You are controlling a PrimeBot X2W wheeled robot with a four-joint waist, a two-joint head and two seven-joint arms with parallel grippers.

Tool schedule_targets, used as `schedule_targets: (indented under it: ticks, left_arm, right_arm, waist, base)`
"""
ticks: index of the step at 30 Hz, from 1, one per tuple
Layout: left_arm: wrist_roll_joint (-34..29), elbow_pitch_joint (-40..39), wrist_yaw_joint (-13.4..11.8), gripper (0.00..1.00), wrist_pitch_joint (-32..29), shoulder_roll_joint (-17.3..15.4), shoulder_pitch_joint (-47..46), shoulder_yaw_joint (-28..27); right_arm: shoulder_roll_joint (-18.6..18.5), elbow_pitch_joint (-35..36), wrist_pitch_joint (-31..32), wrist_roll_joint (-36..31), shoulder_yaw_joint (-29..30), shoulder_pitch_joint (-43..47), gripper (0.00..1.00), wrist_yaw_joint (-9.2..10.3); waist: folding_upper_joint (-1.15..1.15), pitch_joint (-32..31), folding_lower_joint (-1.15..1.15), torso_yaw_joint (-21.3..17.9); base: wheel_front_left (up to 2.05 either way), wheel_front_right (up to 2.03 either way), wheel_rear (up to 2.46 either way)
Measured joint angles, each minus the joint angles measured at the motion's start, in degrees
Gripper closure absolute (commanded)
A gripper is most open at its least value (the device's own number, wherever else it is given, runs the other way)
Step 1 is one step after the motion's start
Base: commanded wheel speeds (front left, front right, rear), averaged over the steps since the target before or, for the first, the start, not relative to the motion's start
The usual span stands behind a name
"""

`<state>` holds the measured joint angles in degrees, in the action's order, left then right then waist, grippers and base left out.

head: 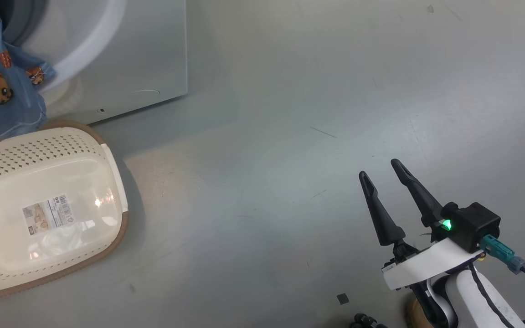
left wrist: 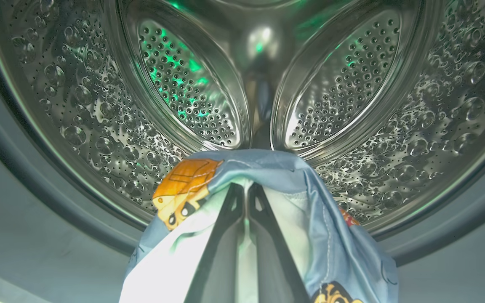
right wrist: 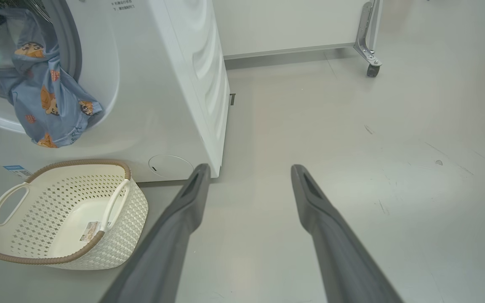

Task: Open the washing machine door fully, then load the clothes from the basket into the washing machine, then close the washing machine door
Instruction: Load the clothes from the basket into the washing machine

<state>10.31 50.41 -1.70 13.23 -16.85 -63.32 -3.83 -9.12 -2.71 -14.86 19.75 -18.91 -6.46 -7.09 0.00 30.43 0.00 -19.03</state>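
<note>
The light blue clothes (head: pixel 2 86) with orange-brown cartoon figures hang out of the washing machine (right wrist: pixel 171 84) mouth, draped over its lower rim (right wrist: pixel 49 105). In the left wrist view my left gripper (left wrist: pixel 246 189) is shut on the clothes (left wrist: pixel 293 202), fingertips at the mouth of the perforated steel drum (left wrist: pixel 99 105). The cream basket (head: pixel 48 205) sits on the floor below the opening, holding nothing but its sticker (right wrist: pixel 89 231). My right gripper (head: pixel 381 171) stands open over bare floor to the right, holding nothing. The washing machine door is out of view.
A grey rubber seal (left wrist: pixel 27 176) rings the drum. A white cabinet on a castor wheel (right wrist: pixel 371 69) stands behind, right of the washer. Grey floor (head: pixel 312 114) stretches wide to the right of the machine and basket.
</note>
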Motion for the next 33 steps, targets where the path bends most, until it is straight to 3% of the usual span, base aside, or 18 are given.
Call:
schedule_targets:
  ticks: [1, 5, 6, 7, 16, 33]
  left_arm:
    - [-0.2, 0.3, 0.0, 0.97, 0.0, 0.0, -0.2, 0.1]
    - [-0.3, 2.6, -0.1, 0.54, 0.0, 0.1, -0.7, 0.3]
    - [-0.3, 3.1, -0.1, 0.16, 0.0, 0.2, -0.7, 0.3]
    - [-0.3, 3.6, -0.5, 0.0, 0.0, 0.2, -0.7, 0.3]
    - [-0.5, 9.4, -0.5, 0.0, -2.7, 1.6, -0.9, 1.6]
    - [-0.2, 12.6, -0.5, 0.0, 0.0, 6.4, -1.7, 1.9]
  right_arm:
    - [0.0, 0.0, 0.0, 0.0, 0.0, 0.0, 0.0, 0.0]
    - [0.0, -0.2, 0.0, 0.0, 0.0, -0.1, 0.0, 0.0]
    - [-0.1, -0.2, 0.0, 0.0, 0.0, -0.2, 0.0, 0.0]
    - [-0.1, -0.2, 0.0, 0.0, 0.0, -0.2, 0.0, 0.0]
    - [-0.2, -0.4, 0.0, 0.0, 1.1, -0.3, 0.0, 0.0]
    - [-0.6, -1.1, 0.0, 0.0, 2.1, -0.3, 0.0, 0.0]
  waist:
    - [0.0, 0.0, 0.0, 0.1]
    - [0.0, -0.1, 0.0, 0.3]
    - [0.0, -0.2, 0.0, 0.3]
    - [0.0, -0.2, 0.0, 0.3]
    - [0.0, -0.9, 0.0, 0.9]
    - [0.0, -4.0, 0.0, 4.6]
  base:
    - [0.0, 0.0, 0.0]
    - [0.0, 0.0, 0.0]
    - [0.0, 0.0, 0.0]
    - [0.0, 0.0, 0.0]
    - [0.0, 0.0, 0.0]
    - [0.0, 0.0, 0.0]
